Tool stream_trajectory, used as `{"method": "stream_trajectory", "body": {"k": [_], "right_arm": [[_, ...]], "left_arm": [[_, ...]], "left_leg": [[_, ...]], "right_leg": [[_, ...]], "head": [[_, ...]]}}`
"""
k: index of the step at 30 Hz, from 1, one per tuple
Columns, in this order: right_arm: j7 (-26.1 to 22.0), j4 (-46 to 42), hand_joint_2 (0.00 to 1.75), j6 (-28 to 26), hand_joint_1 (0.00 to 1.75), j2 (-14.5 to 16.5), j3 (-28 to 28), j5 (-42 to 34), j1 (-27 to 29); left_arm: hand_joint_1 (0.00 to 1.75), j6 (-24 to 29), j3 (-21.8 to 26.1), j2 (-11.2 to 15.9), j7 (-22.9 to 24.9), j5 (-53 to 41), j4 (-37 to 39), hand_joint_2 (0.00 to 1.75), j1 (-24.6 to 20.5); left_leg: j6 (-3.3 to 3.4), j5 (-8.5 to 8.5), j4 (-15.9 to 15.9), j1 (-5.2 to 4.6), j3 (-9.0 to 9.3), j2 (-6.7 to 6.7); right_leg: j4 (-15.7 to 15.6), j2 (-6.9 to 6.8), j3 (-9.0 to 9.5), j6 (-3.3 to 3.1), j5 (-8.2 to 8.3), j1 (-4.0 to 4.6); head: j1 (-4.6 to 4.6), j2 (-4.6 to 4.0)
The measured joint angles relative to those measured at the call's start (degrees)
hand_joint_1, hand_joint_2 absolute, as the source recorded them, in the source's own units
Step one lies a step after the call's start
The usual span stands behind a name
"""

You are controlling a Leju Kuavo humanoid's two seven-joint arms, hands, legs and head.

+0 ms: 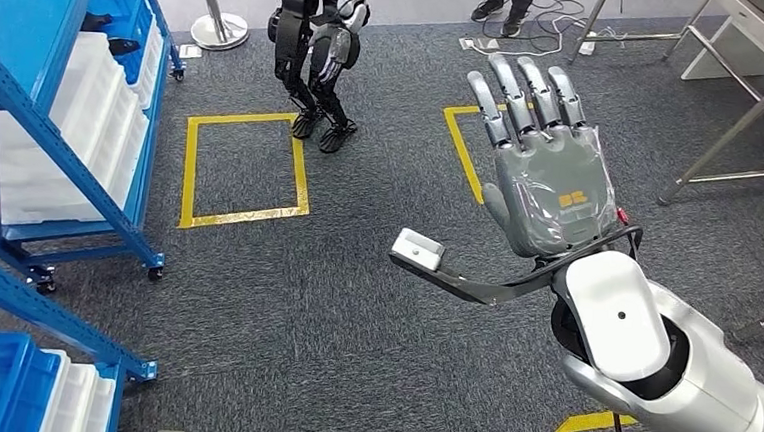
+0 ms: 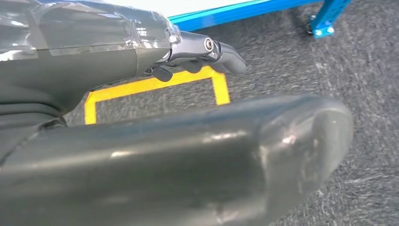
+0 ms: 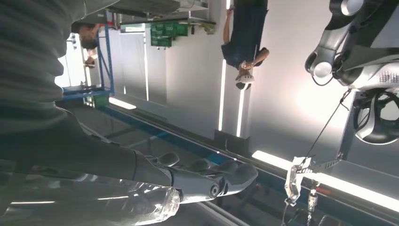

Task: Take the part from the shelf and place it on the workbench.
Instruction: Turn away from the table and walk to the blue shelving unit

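Right hand (image 1: 546,166) is up, fingers spread and holding nothing, left hand (image 2: 141,141) too close to read, and black items visible in a bin on the blue shelf (image 1: 57,146), whose white trays (image 1: 83,128) sit well off to the side.

The blue shelf (image 1: 59,106) is cut off at the head view's left edge; another robot (image 1: 318,42) and a person's feet (image 1: 501,8) are cut at the top.

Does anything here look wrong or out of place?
Nothing looks spilled or damaged. One oddity: the right hand is raised, open and empty, over the carpet, away from the blue shelf with its white trays.
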Motion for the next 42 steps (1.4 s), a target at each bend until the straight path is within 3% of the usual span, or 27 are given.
{"method": "stream_trajectory", "body": {"k": [1,3,5,6,7,8,10,12,13,15,17,18,20,21,22,24,26,28,30,32,34,36,37,38,39,41,42], "right_arm": [[0.0,0.0,1.75,0.0,0.00,0.1,0.0,0.0,-0.1],[0.0,0.1,1.75,0.0,0.00,0.1,0.0,0.0,-0.3],[0.0,0.2,1.75,0.0,0.00,0.2,0.1,0.0,-0.2],[0.0,0.2,1.75,0.0,0.00,0.2,0.2,-0.1,-0.2],[0.0,0.3,1.75,0.0,0.00,0.3,0.3,-0.2,-0.3],[0.0,0.4,1.75,0.0,0.00,0.3,0.4,-0.3,-0.3],[0.2,0.4,1.75,0.1,0.00,0.3,0.6,-0.6,-0.5],[0.4,0.4,1.75,0.3,0.00,0.3,0.6,-0.9,-0.7],[0.5,0.4,1.75,0.4,0.00,0.3,0.6,-1.1,-0.9],[0.7,0.4,1.75,0.7,0.00,0.3,0.6,-1.4,-1.2],[0.8,0.3,1.75,1.0,0.00,0.2,0.6,-1.7,-1.4],[0.8,0.3,1.75,1.1,0.00,0.0,0.6,-1.8,-1.5],[0.8,0.3,1.75,1.5,0.00,-0.2,0.6,-2.1,-1.6],[0.8,0.3,1.75,1.7,0.00,-0.3,0.7,-2.3,-1.6],[0.9,0.3,1.75,1.9,0.00,-0.3,0.9,-2.6,-1.8],[1.1,0.3,1.75,2.0,0.00,-0.3,1.0,-3.2,-2.3],[1.3,0.2,1.75,2.0,0.00,-0.5,1.0,-3.7,-3.0],[1.3,0.1,1.75,1.9,0.00,-0.7,1.2,-4.1,-3.5],[1.3,0.1,1.75,1.8,0.00,-0.8,1.4,-4.4,-3.8],[1.4,0.1,1.75,1.6,0.00,-0.7,1.5,-4.7,-4.1],[1.4,0.1,1.75,1.5,0.00,-0.7,1.7,-4.9,-4.3],[1.4,0.1,1.75,1.3,0.00,-0.7,2.0,-5.4,-4.3],[1.4,0.1,1.75,1.1,0.00,-0.7,2.3,-5.6,-4.2],[1.5,0.1,1.75,1.0,0.00,-0.7,2.4,-5.8,-4.2],[1.5,0.1,1.75,0.8,0.00,-0.7,2.5,-5.9,-4.1],[1.5,0.1,1.75,0.6,0.00,-0.7,2.5,-6.0,-4.1],[1.5,0.1,1.75,0.5,0.00,-0.8,2.5,-6.1,-4.2]], "left_arm": [[0.00,0.0,0.0,0.0,0.0,0.0,0.0,0.00,0.0],[0.00,0.0,0.0,0.1,0.0,0.0,0.0,0.00,0.0],[0.00,0.0,0.0,0.0,0.0,0.0,0.0,0.00,0.0],[0.00,0.0,0.0,0.1,0.1,0.1,0.0,0.00,0.1],[0.00,0.0,0.0,0.1,0.1,0.1,0.0,0.00,0.2],[0.00,0.0,0.0,0.1,0.2,0.1,0.0,0.00,0.2],[0.00,0.0,0.0,0.2,0.2,0.2,0.0,0.00,0.2],[0.00,0.0,0.0,0.2,0.1,0.2,0.0,0.00,0.3],[0.00,0.0,0.0,0.3,0.1,0.2,0.0,0.00,0.3],[0.00,0.0,0.0,0.3,0.1,0.3,0.0,0.00,0.4],[0.00,0.0,0.0,0.3,0.0,0.4,0.0,0.00,0.4],[0.00,0.0,0.0,0.3,0.0,0.4,0.0,0.00,0.3],[0.00,0.0,0.0,0.2,0.0,0.4,0.0,0.00,0.3],[0.00,0.0,0.0,0.2,0.0,0.4,0.0,0.00,0.4],[0.00,0.0,0.0,0.2,0.1,0.4,0.0,0.00,0.4],[0.00,0.0,0.0,0.2,0.1,0.4,0.0,0.00,0.4],[0.00,0.0,0.0,0.2,0.2,0.3,0.0,0.00,0.4],[0.00,0.1,0.0,0.2,0.3,0.2,0.0,0.00,0.4],[0.00,0.1,0.0,0.3,0.4,0.1,0.0,0.00,0.6],[0.00,0.2,0.0,0.4,0.4,0.0,0.0,0.00,0.7],[0.00,0.2,0.0,0.5,0.4,-0.1,0.0,0.00,0.6],[0.00,0.3,0.0,0.5,0.5,-0.1,0.0,0.00,0.6],[0.00,0.4,0.0,0.5,0.6,-0.1,0.0,0.00,0.7],[0.00,0.5,0.0,0.5,0.7,-0.1,0.0,0.00,0.7],[0.00,0.7,0.0,0.6,0.9,-0.1,0.0,0.00,0.7],[0.00,0.9,0.0,0.7,1.0,-0.1,0.0,0.00,0.7],[0.00,1.0,0.0,0.7,1.0,-0.1,0.0,0.00,0.6]], "left_leg": [[-0.35,-0.83,0.9,-0.08,-0.54,1.34],[-1.06,-4.18,5.9,0.03,-2.95,4.55],[-1.78,-7.39,13.0,0.54,-6.34,5.45],[-2.05,-7.64,14.7,0.76,-7.11,5.46],[-2.30,-6.93,14.6,0.95,-6.93,5.59],[-2.48,-5.33,12.2,1.09,-5.54,6.02],[-2.50,-2.26,4.8,1.02,-1.37,8.58],[-1.69,-1.41,0.7,0.74,0.73,10.54],[-1.17,-1.61,0.5,0.56,0.69,10.57],[-0.39,-1.40,0.5,0.64,0.47,9.18],[0.20,-1.13,0.3,0.81,0.49,7.84],[0.41,-1.03,0.3,0.86,0.50,7.15],[0.68,-0.91,0.3,0.78,0.49,5.67],[0.75,-0.87,0.3,0.71,0.50,4.90],[0.80,-0.85,0.3,0.63,0.53,4.13],[0.83,-0.80,0.3,0.46,0.71,2.64],[0.68,-0.71,0.4,0.40,0.70,1.29],[0.17,-0.44,0.4,0.56,0.25,0.22],[-0.48,-0.21,0.4,0.73,-0.23,-0.36],[-1.07,-1.51,1.9,0.56,-1.16,2.31],[-1.61,-4.97,7.3,0.61,-3.76,5.39],[-2.07,-7.79,14.0,1.03,-6.82,5.59],[-2.28,-7.83,15.4,1.17,-7.41,5.54],[-2.46,-6.84,14.7,1.31,-6.91,5.64],[-2.60,-5.09,11.9,1.39,-5.31,6.21],[-2.65,-2.32,4.7,1.22,-1.34,9.22],[-2.34,-1.78,2.3,1.06,-0.11,10.38]], "right_leg": [[-0.5,-0.65,0.14,-0.06,0.28,-0.09],[-1.0,-1.98,0.32,-0.19,0.63,-0.19],[-1.0,-3.47,0.31,-0.24,0.61,-0.22],[-1.0,-4.20,0.32,-0.18,0.54,-0.26],[-0.9,-4.93,0.33,-0.05,0.44,-0.31],[-0.8,-5.56,0.36,0.14,0.30,-0.36],[-0.2,-6.69,0.40,0.77,-0.18,-0.28],[0.3,-7.65,0.42,1.38,-0.62,0.01],[0.4,-8.12,0.44,1.58,-0.72,0.15],[0.5,-8.33,0.55,1.95,-1.08,-0.04],[3.1,-6.03,-0.43,2.45,-3.25,-0.37],[6.3,-4.43,-1.77,2.67,-5.14,-0.49],[14.3,-3.04,-5.50,2.74,-8.62,-0.47],[17.0,-2.84,-6.84,2.65,-9.19,-0.43],[17.5,-2.71,-7.27,2.45,-8.61,-0.40],[12.3,-2.00,-5.17,1.77,-4.65,-0.36],[4.8,0.23,-1.91,0.92,-1.21,-0.37],[1.4,1.48,-0.48,0.54,-0.54,-0.28],[0.7,0.44,-0.35,0.51,-0.41,-0.25],[-0.1,-0.82,-0.12,0.27,0.06,-0.40],[-0.4,-2.15,0.00,0.06,0.31,-0.43],[-0.4,-3.54,-0.02,0.01,0.29,-0.42],[-0.4,-4.24,-0.02,0.07,0.24,-0.43],[-0.3,-4.91,-0.01,0.19,0.16,-0.46],[-0.2,-5.52,0.01,0.40,0.02,-0.49],[0.4,-6.54,0.00,1.07,-0.49,-0.38],[0.7,-6.99,-0.02,1.42,-0.73,-0.22]], "head": [[-0.26,0.00],[-0.86,0.00],[-1.39,0.00],[-1.53,0.00],[-1.67,0.00],[-1.73,0.00],[-1.84,0.00],[-1.91,0.00],[-1.89,0.00],[-1.71,0.00],[-1.51,0.00],[-1.28,0.00],[-0.75,0.00],[-0.52,0.00],[-0.30,0.00],[0.09,0.00],[0.09,0.00],[0.06,0.00],[0.16,0.00],[-0.24,0.00],[-0.83,0.00],[-1.27,0.00],[-1.46,0.00],[-1.59,0.00],[-1.68,0.00],[-1.88,0.00],[-1.94,0.00]]}}
